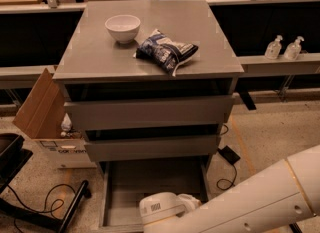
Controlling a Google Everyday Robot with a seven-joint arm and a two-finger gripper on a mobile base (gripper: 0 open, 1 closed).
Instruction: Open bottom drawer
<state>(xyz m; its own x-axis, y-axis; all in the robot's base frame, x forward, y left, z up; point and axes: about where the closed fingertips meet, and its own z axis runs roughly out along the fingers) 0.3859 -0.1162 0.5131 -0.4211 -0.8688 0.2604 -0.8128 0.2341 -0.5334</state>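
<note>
1. Camera view showed the bottom drawer (150,184) pulled out beneath the two upper fronts of the grey cabinet (150,113).
2. My gripper (186,203) hung over its front right corner; clenched or released, I could not tell.

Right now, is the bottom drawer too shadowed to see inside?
Camera view: the bottom drawer, pulled out, lies in shadow under the cabinet, dim but with its grey floor showing; the cabinet's top is evenly lit, with a soft sheen and no harsh glare; the gripper, pale and bright, sits over the drawer's front edge at the bottom of the view.
</note>
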